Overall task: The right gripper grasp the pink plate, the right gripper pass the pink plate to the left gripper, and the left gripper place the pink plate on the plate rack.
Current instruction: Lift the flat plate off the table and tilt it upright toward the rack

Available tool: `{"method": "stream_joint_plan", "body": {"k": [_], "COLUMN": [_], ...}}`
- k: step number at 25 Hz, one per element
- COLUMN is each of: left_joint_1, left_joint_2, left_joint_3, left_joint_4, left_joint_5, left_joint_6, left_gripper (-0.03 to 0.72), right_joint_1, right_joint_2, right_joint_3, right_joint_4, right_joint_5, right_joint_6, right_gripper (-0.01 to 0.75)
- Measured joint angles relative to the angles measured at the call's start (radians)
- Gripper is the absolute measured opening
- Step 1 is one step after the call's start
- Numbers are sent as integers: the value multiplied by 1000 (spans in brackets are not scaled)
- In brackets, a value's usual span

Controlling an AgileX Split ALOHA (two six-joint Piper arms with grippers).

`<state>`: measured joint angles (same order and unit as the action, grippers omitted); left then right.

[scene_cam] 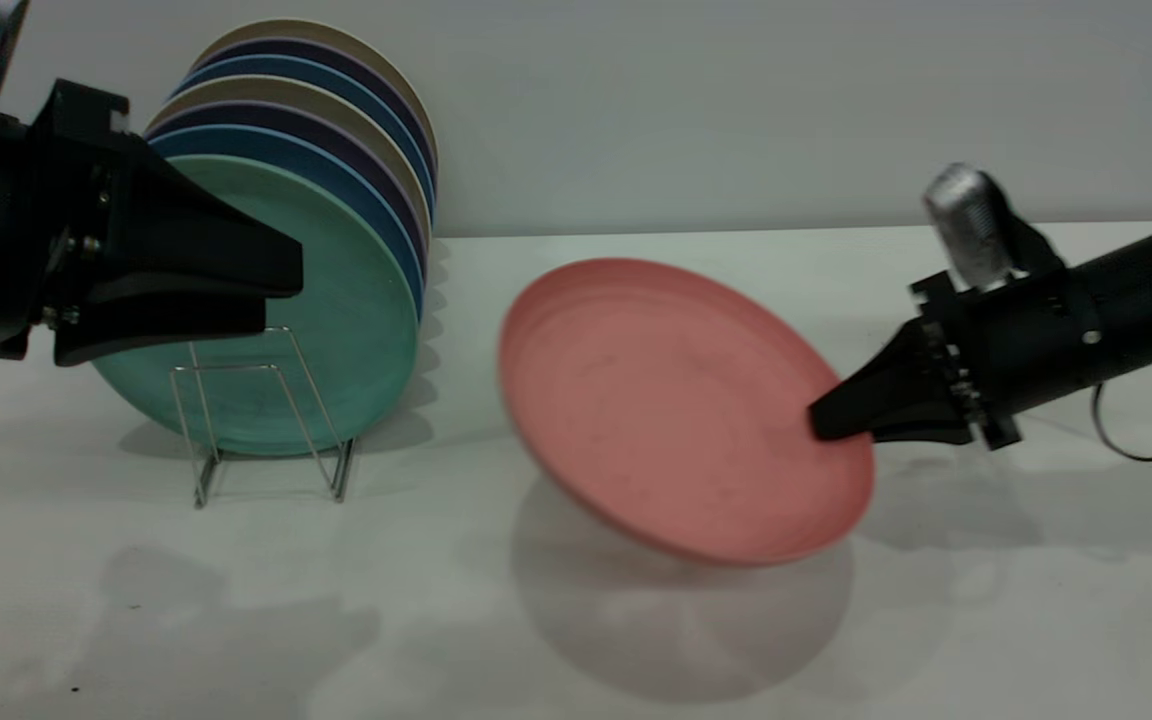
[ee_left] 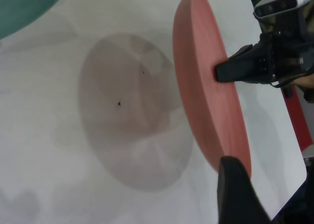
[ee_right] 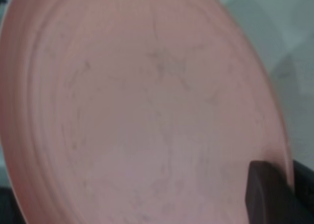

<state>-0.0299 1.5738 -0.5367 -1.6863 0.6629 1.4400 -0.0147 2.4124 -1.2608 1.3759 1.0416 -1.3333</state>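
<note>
The pink plate hangs tilted above the white table, its hollow side facing the camera and its shadow on the table below. My right gripper is shut on the plate's right rim; one finger lies on the inner face. The left wrist view shows the plate nearly edge-on, with the right gripper clamped to it. My left gripper hovers at the left in front of the plate rack, open and empty, pointing toward the plate and well apart from it. Both left fingers show.
The rack holds several upright plates, a green plate in front and blue, purple and beige ones behind. The rack's wire support stands in front of the green plate. A grey wall closes the back of the table.
</note>
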Motion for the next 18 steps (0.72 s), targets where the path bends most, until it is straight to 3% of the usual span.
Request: {"method": "stream_joint_plan", "body": {"k": [7,18], "left_joint_1": [0,0], "left_joint_2": [1,3], "left_joint_3": [-1,-1], "left_joint_4": [0,0], "left_joint_5": [-9,-37], "left_joint_6": [1,1], "left_gripper": [373,373], "right_joint_1": [63,82], "right_joint_2": [0,0], "right_joint_3": [0,0], "right_joint_4": [11,29], "right_joint_5": [30,83], "right_joint_6": [0,1], "right_gripper": [17,17]}}
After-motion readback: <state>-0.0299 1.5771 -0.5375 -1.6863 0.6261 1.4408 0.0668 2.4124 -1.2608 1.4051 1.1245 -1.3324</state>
